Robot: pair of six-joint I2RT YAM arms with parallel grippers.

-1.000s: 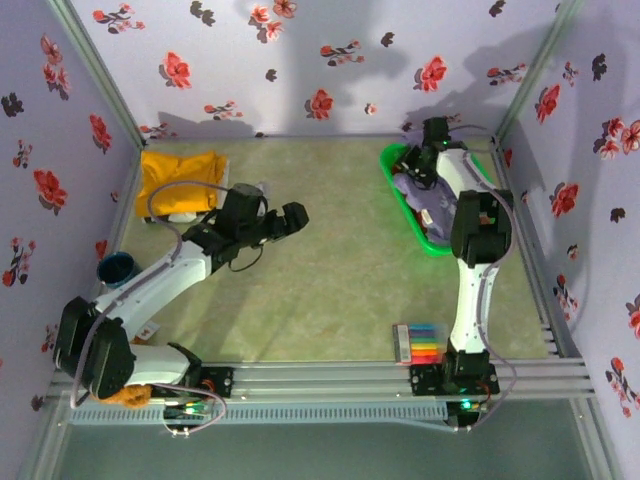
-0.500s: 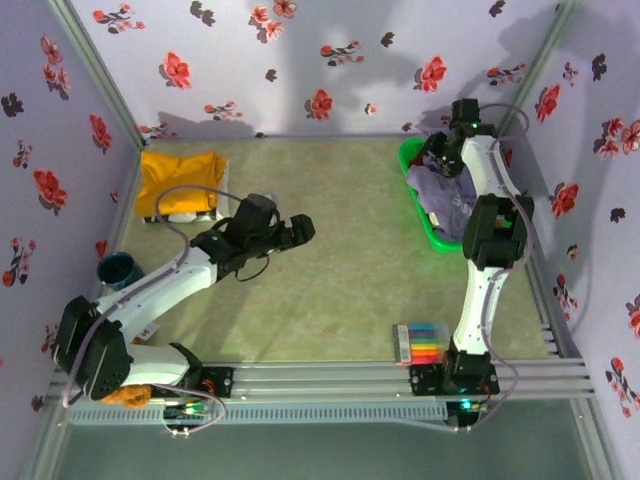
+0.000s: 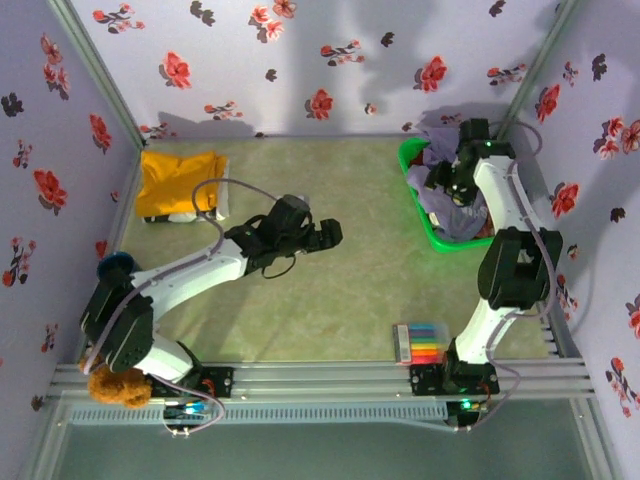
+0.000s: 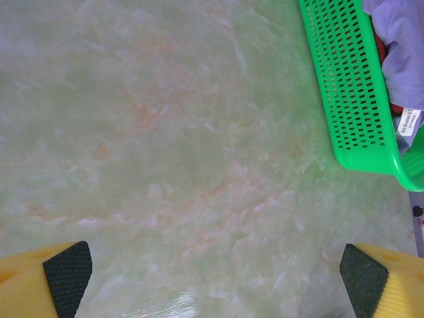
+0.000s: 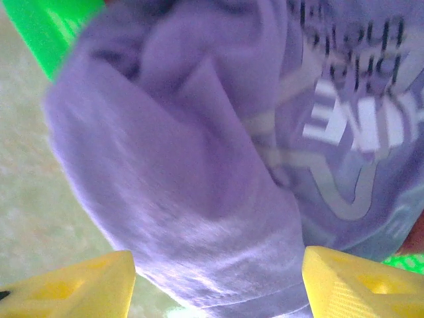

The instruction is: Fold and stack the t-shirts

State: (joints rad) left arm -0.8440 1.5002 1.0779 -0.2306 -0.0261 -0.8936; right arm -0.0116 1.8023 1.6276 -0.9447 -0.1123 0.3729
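The lavender t-shirt [image 3: 463, 216] with white lettering lies bunched in the green basket [image 3: 424, 229] at the back right. My right gripper [image 3: 441, 181] hovers over it. In the right wrist view its yellow fingers [image 5: 73, 286] stand apart, open, and a thick fold of the lavender t-shirt [image 5: 199, 172] bulges between them; table shows beside the left finger. A mustard-yellow t-shirt [image 3: 180, 181] lies folded at the back left. My left gripper [image 3: 330, 236] is open over bare table at mid-table, with nothing between its pads [image 4: 67, 270].
A pack of coloured markers [image 3: 420, 343] lies by the right arm's base. A blue cup [image 3: 112, 266] stands at the left edge. An orange fuzzy object [image 3: 115, 386] sits by the left base. Flowered walls close in three sides. The basket's corner [image 4: 351, 86] shows in the left wrist view.
My left arm has stretched to the right, toward the middle of the table. My right arm has swung right and a little toward the front, and the basket with the lavender t-shirt has shifted right.
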